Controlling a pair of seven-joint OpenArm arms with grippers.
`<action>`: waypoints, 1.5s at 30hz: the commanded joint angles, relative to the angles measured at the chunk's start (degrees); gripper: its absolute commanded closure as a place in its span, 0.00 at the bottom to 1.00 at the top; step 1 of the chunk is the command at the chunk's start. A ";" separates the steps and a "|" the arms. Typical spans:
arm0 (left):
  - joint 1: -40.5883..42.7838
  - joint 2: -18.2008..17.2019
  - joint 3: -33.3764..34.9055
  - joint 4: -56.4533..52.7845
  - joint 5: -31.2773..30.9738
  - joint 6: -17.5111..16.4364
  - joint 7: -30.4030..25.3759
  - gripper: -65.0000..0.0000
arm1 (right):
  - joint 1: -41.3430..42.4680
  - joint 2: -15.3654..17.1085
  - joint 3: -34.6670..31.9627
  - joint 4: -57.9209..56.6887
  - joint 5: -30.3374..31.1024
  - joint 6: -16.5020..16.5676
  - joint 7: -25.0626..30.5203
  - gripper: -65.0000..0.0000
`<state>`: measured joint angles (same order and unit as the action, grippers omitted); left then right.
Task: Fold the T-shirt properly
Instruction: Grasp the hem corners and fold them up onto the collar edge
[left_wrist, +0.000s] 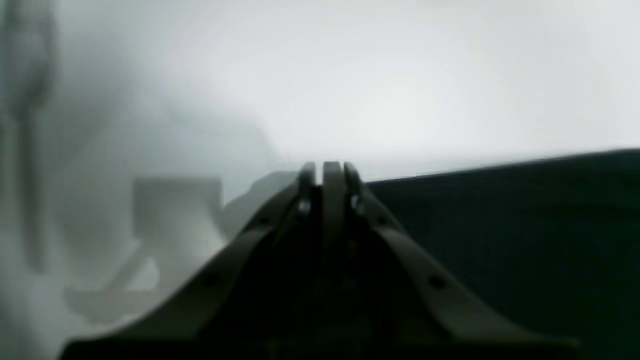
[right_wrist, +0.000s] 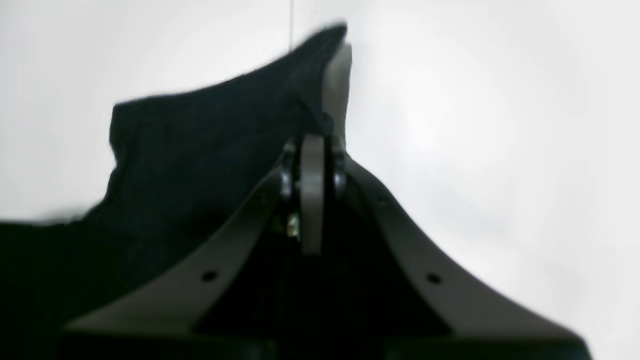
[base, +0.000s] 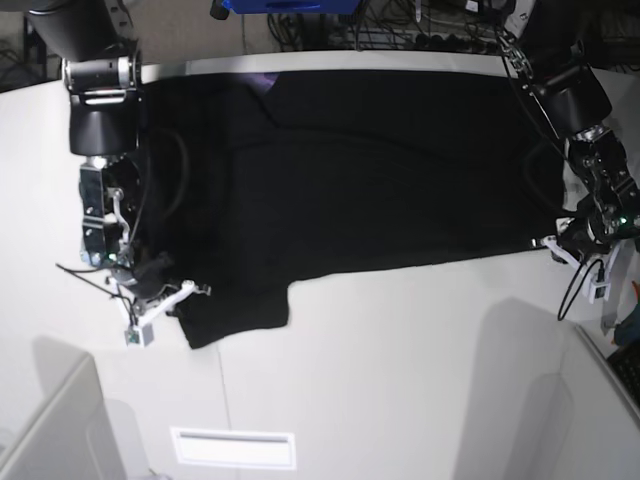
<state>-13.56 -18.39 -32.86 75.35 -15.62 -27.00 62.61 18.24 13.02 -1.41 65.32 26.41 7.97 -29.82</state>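
T-shirt (base: 370, 170) is partly lifted, each gripper pinching a near edge. Left gripper (left_wrist: 332, 172) and right gripper (right_wrist: 312, 150), both closed on cloth, should lift evenly together.

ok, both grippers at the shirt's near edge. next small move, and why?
Probably lift both ends together and carry the near edge toward the far edge. The T-shirt lies plain side up on the table, its near edge lifted. The right gripper is shut on the sleeve corner; the left gripper looks shut at the hem corner, though its grip on cloth is unclear.
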 joint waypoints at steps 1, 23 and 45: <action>-0.02 -0.82 -1.38 2.93 -0.34 -0.56 0.38 1.00 | 0.53 1.09 0.40 2.59 0.18 -0.01 0.86 1.00; 23.28 1.29 -10.35 28.08 -11.33 -4.86 6.53 1.00 | -28.31 -1.72 18.68 48.48 0.62 0.08 -20.51 1.00; 34.00 2.08 -10.35 32.82 -11.15 -4.95 6.09 1.00 | -49.23 -4.27 25.72 51.12 18.55 0.25 -17.08 1.00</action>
<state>20.29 -15.42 -42.92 107.15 -26.68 -31.77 69.56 -30.92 8.23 24.05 115.22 44.14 7.99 -47.79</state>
